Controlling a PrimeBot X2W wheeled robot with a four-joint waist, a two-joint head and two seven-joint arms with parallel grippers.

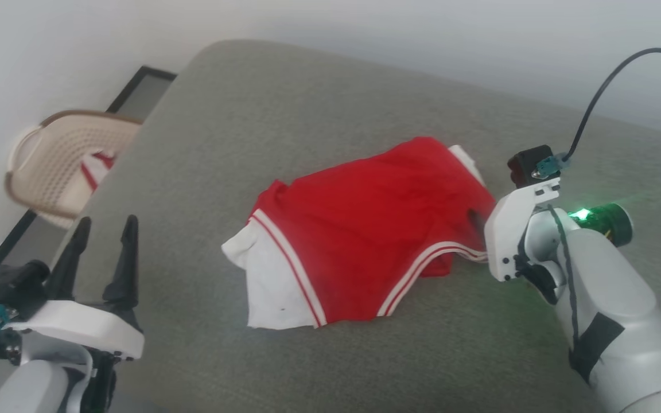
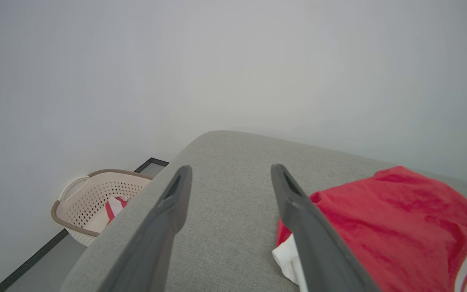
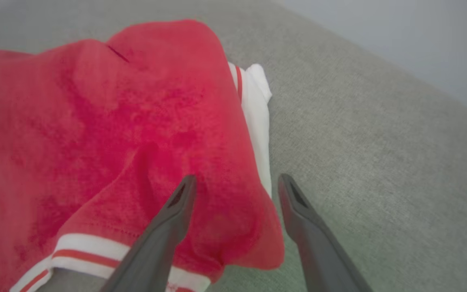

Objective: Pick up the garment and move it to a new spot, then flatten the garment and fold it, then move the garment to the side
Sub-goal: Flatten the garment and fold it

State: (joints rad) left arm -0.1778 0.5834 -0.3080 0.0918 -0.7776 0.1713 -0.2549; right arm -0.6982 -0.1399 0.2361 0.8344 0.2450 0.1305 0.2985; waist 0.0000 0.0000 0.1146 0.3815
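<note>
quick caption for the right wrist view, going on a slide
Open right hand poised over the edge of the crumpled red garment lying on a grey table top.

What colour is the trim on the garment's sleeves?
White trim with a thin red stripe, clearest in the head view.

The garment (image 1: pixel 365 229) is thin matt cloth, the table top coarse-woven matt fabric, the basket (image 1: pixel 49 166) smooth perforated plastic.

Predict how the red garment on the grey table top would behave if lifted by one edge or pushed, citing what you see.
The garment is probably floppy: it lies in soft rumpled folds, so a lifted edge would likely leave the rest draping. It looks thin, so likely light. Pushed across the woven grey table top, it would probably bunch rather than slide.
</note>
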